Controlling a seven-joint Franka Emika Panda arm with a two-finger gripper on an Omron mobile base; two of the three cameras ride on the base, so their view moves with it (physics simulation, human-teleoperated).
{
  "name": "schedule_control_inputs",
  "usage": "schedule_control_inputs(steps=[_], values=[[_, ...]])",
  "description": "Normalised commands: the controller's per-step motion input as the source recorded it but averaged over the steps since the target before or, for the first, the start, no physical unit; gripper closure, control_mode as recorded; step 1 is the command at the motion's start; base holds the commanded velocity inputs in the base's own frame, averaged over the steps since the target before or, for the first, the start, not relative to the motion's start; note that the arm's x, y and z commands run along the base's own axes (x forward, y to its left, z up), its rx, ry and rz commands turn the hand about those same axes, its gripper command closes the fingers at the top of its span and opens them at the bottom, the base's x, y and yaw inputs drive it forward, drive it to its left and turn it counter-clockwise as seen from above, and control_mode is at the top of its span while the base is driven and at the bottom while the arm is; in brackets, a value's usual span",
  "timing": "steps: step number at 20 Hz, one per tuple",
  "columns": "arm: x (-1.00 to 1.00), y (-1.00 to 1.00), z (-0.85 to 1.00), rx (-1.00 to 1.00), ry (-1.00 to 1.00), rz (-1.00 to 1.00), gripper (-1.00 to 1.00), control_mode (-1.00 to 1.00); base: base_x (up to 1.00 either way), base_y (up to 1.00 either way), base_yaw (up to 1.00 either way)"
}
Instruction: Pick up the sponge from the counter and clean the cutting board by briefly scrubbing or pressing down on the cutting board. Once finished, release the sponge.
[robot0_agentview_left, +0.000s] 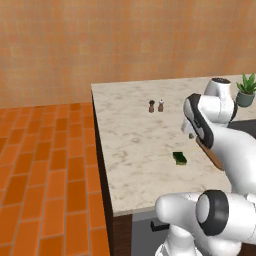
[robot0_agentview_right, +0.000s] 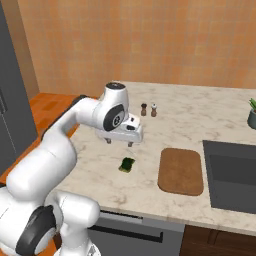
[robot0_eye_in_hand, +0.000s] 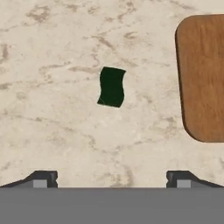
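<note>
The counter (robot0_agentview_right: 200, 112) carries the cutting board (robot0_agentview_right: 181, 170) beside a dark sink (robot0_agentview_right: 232, 172). The sponge (robot0_agentview_right: 127, 164) lies flat on the stone just left of the board, apart from it. The gripper (robot0_agentview_right: 119, 142) hangs above the sponge, jaws spread wide and empty.

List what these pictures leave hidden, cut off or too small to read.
- cutting board: left base view, mostly hidden behind the arm; hand view, cut by the right edge.
- sink: right base view, cut off by the right edge.
- potted plant: right base view, mostly cut off at the right edge.
- two shakers: too small to tell salt from pepper.
- sponge: hand view, its thickness can't be judged.
</note>
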Motion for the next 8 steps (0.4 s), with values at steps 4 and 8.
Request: schedule_control_inputs(steps=[4,8], values=[[-1.00,0.13,0.94,-0.02,0.02,0.00,-1.00,-1.00,0.00,0.00,0.00],[-0.98,0.16,0.77,-0.05,0.01,0.00,-1.00,-1.00,0.00,0.00,0.00]])
